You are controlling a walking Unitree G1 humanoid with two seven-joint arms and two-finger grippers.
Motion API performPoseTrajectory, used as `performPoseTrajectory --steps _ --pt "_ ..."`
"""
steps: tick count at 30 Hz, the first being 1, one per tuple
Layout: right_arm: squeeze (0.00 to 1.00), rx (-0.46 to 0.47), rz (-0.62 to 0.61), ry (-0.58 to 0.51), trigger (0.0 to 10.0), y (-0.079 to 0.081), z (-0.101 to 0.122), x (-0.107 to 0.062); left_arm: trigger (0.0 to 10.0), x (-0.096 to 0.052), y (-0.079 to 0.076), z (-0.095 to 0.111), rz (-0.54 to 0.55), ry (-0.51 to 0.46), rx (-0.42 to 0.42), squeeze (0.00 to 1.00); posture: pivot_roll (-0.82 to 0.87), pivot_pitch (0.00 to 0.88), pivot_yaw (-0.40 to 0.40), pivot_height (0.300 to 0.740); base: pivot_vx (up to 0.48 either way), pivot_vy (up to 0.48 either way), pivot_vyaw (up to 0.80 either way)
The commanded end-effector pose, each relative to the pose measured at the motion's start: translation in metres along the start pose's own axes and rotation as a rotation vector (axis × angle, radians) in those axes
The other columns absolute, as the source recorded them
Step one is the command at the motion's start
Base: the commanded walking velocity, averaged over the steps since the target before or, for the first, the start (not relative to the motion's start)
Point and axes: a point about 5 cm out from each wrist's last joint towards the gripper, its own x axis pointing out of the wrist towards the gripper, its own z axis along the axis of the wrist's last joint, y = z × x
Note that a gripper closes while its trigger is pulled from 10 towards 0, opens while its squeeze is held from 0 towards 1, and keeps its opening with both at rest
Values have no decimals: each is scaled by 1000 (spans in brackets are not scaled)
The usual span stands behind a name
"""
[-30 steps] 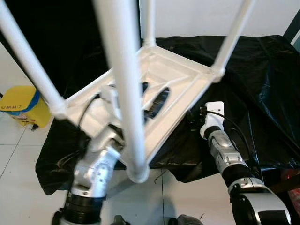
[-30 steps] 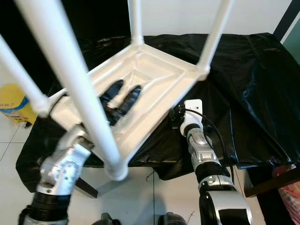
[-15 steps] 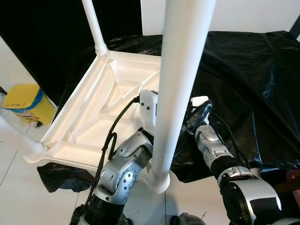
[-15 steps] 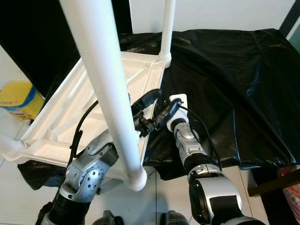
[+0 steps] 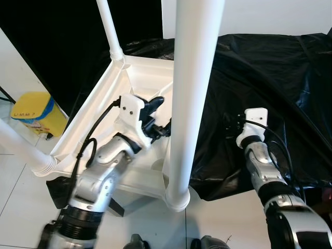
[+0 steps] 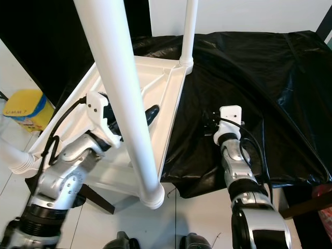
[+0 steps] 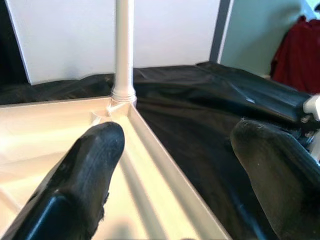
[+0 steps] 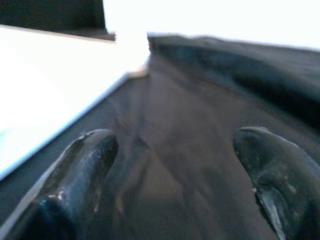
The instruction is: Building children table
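Note:
A white children's table [image 5: 91, 111] lies upside down on a black-draped surface, legs pointing up. One thick leg [image 5: 191, 88] rises close in front of me, another [image 5: 110, 26] stands at the far corner, and a third [image 5: 18, 145] juts out at the left. My left gripper [image 7: 185, 145] is open and hovers over the table's ribbed underside near its right rim, with nothing between its fingers [image 5: 154, 106]. My right gripper [image 8: 175, 155] is open above the black cloth, to the right of the table and apart from it; its arm [image 5: 258, 158] reaches forward.
The black cloth [image 5: 275, 67] covers the surface to the right and behind. A yellow container [image 5: 35, 111] stands on the tiled floor at the left. White wall [image 5: 270, 15] lies behind. Something red [image 7: 300, 50] hangs far off.
My right gripper has drawn back from the table's rim to the right, over the cloth. My left arm has swung left, its gripper now over the table's underside.

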Motion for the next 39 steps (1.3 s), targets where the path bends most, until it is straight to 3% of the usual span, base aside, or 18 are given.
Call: performPoseTrajectory --steps 1,2,4,7,8,9,11,17,27,32,39 --pt "0 -3 57 -36 10000 -3 3 -10 10000 -12 -1 -6 -207 62 46 0 -66 107 41 740 0 0 0" --pt "0 -3 57 -36 10000 -3 3 -10 10000 -12 -1 -6 -207 62 46 0 -66 107 41 740 0 0 0" --pt "0 -9 206 -71 10000 3 12 -28 10000 -29 6 -8 -272 140 82 0 -73 105 43 740 0 0 0" --pt "0 -9 206 -71 10000 3 12 -28 10000 -29 6 -8 -272 140 82 0 -73 105 43 740 0 0 0" --pt "0 -4 281 -74 10000 7 16 -36 10000 -36 7 -8 -304 172 92 0 -74 104 44 740 0 0 0" --pt "0 -4 281 -74 10000 7 16 -36 10000 -36 7 -8 -304 172 92 0 -74 104 44 740 0 0 0" --pt "0 18 467 -42 10000 10 27 -55 10000 -52 7 -7 -400 251 119 0 -80 104 46 740 0 0 0" --pt "0 9 567 -15 10000 8 32 -64 10000 -62 4 -10 -478 315 148 0 -78 108 44 740 0 0 0" --pt "0 -18 559 -18 10000 13 34 -60 10000 -61 8 -21 -512 360 185 0 -78 119 49 740 0 0 0" --pt "0 -5 600 8 10000 35 33 -53 10000 -53 -1 -45 -570 412 176 0 -80 118 47 740 0 0 0" --pt "0 0 621 65 10000 50 29 -43 10000 -51 -6 -61 -609 487 164 0 -85 124 53 740 0 0 0"
